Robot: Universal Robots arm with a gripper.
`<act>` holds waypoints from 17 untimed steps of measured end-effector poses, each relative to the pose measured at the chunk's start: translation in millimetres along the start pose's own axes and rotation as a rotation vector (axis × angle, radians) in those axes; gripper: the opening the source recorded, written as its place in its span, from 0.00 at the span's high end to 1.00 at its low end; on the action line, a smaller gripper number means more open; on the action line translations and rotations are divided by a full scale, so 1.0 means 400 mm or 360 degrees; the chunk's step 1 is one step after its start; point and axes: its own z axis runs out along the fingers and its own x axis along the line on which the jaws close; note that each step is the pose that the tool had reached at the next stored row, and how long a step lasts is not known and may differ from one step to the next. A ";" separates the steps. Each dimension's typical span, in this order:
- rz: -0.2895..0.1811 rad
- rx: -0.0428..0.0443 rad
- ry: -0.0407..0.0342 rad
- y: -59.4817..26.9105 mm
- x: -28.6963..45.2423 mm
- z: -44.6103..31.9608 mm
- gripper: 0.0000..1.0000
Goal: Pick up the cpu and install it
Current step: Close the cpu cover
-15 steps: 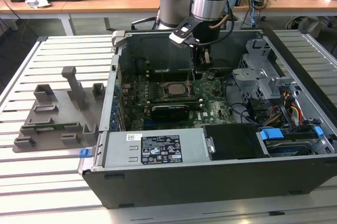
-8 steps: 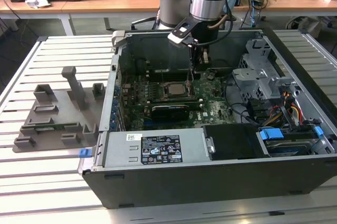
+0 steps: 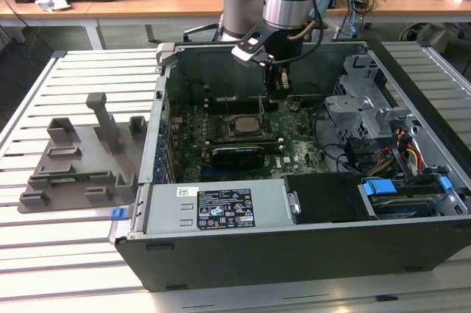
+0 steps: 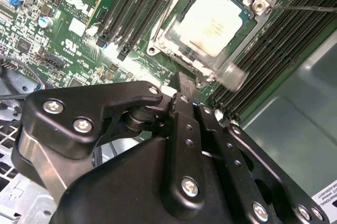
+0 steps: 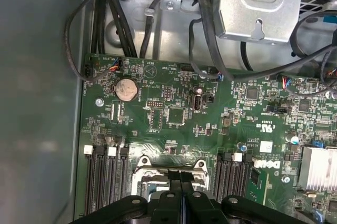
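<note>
We see the cpu [image 4: 213, 21] lying in its socket frame [image 4: 256, 3] on the motherboard [image 3: 294, 155], inside the open computer case [image 3: 294, 254]. The gripper [image 3: 276, 96] hangs just to the exterior view's right of it, fingers clenched together on nothing.

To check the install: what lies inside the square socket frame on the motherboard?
The cpu lies inside the socket frame, silver top up. Whatever is under the chip is covered by it.
</note>
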 end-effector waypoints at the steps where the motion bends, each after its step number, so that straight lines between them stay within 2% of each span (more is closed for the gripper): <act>1: 0.0000 0.0000 0.0000 -0.004 0.000 0.000 0.89; 7: 0.0000 0.0000 0.0000 -0.025 0.003 0.007 0.89; 11: 0.0000 0.0000 0.0000 -0.038 0.007 0.037 0.89; 14: 0.0000 0.0000 0.0000 -0.075 0.011 0.053 0.89; 15: 0.0000 0.0000 0.0001 -0.096 0.013 0.056 0.89; 16: 0.0000 -0.0001 0.0009 -0.112 0.013 0.057 0.89; 17: -0.0001 -0.0002 0.0023 -0.123 0.013 0.058 0.89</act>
